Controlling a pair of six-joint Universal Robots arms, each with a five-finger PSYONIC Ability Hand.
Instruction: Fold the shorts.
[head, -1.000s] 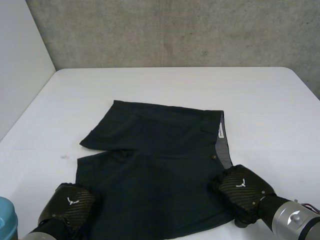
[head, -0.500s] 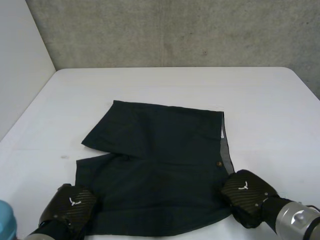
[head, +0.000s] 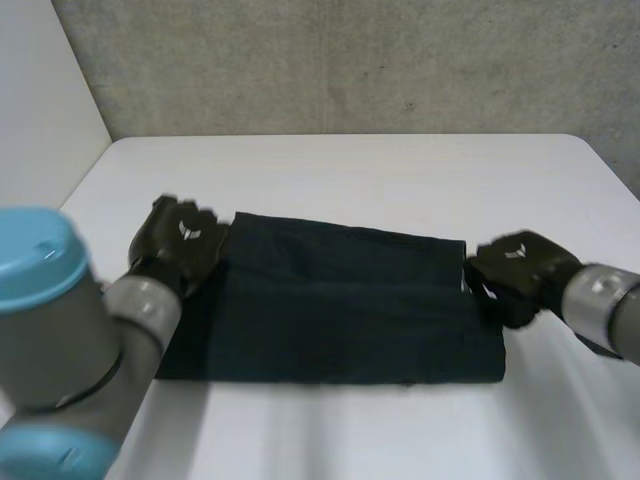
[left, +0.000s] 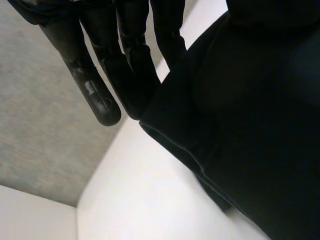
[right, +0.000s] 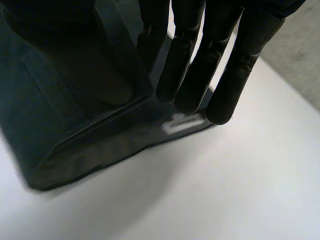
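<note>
Dark shorts (head: 340, 300) partly lifted off the white surface (head: 350, 170), being doubled over by both hands into a long band that runs from side to side across the middle. The folded edge faces the robot; one loose edge lies on the far side, toward the grey concrete wall (head: 350, 60).

Left hand (head: 185, 245): at the far left corner of the band, with the left arm (head: 60, 330) and its light-blue cap large in the foreground. In the left wrist view its fingers (left: 95, 85) are straight and reach past the cloth's edge, while the shorts (left: 250, 125) lie across their palm side with the thumb set on top, so the corner is pinched.

Right hand (head: 520, 268): at the far right corner, at the end of the right arm (head: 605, 305). In the right wrist view its fingers (right: 235, 65) are likewise straight, with the layered edge of the shorts (right: 65, 125) held between them and the thumb. A small white label (right: 182, 122) shows at the fingertips.
</note>
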